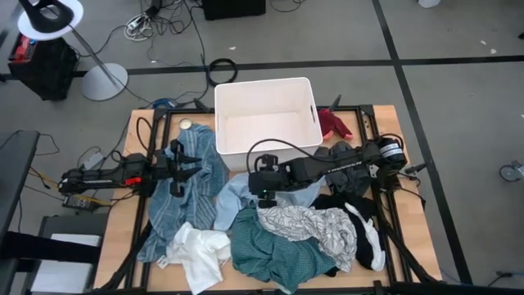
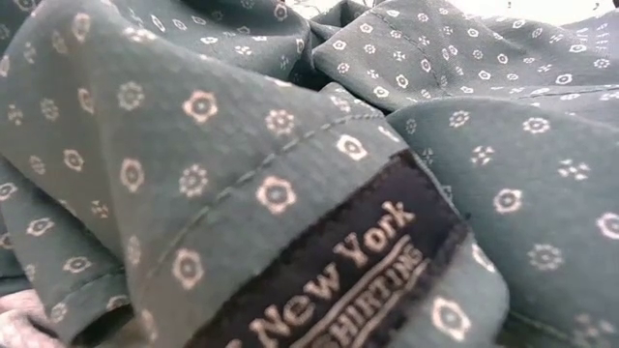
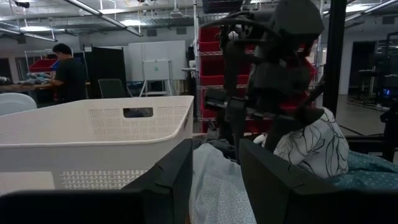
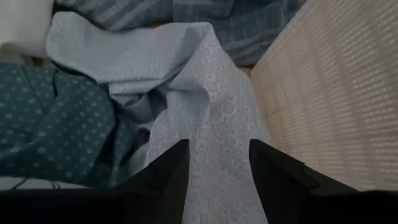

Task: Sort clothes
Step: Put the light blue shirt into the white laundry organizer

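L gripper (image 1: 182,168) at frame left-centre, fingers apart, nothing held, parked over denim-blue garment (image 1: 176,209). White garment (image 1: 199,252) lower left; teal shirt (image 1: 274,250) bottom centre. White bin (image 1: 266,123) upper centre, looks empty. R gripper (image 1: 264,187) at centre, fingers spread over light blue shirt (image 4: 205,106). Step, I'd judge: first pick. Next: descend, pinch, lift w/o dragging neighbours.

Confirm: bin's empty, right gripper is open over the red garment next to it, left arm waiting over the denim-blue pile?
Not quite. The right gripper is open over the light blue garment, not the red garment, which lies untouched to the right of the bin; the right wrist view shows this. The rest holds: the left gripper sits over the denim-blue pile.
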